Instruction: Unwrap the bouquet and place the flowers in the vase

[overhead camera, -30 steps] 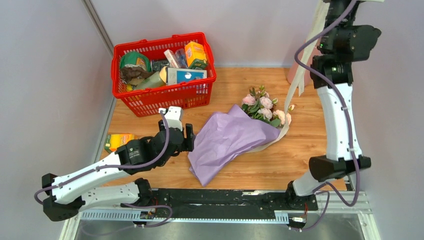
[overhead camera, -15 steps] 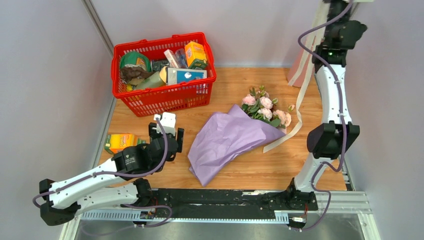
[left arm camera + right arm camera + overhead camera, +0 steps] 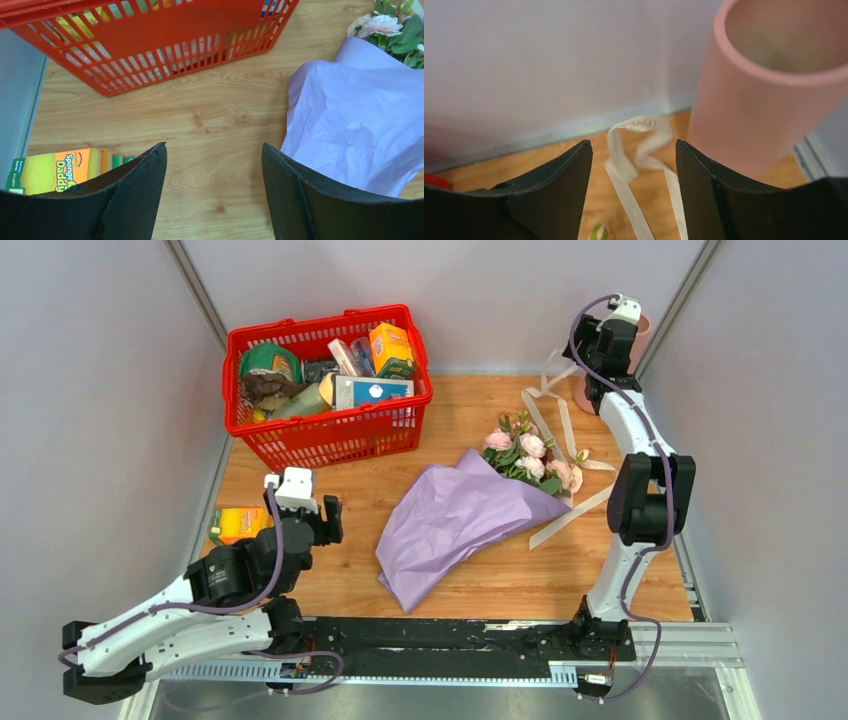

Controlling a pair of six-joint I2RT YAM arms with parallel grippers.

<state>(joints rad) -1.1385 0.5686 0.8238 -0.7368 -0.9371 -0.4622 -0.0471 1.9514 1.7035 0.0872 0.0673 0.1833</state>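
Most of the vase (image 3: 581, 395) is hidden behind the right arm (image 3: 628, 430)

lilac-wrapped bouquet (image 3: 470, 515) lies flat, pink vase (image 3: 764, 100) upright.

Rear left, basket (image 3: 330, 440); centre, bouquet (image 3: 460, 520); rear right, vase (image 3: 774, 110).

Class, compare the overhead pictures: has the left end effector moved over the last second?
Yes. The left end effector has drawn back leftward, away from the bouquet and toward the sponge pack.
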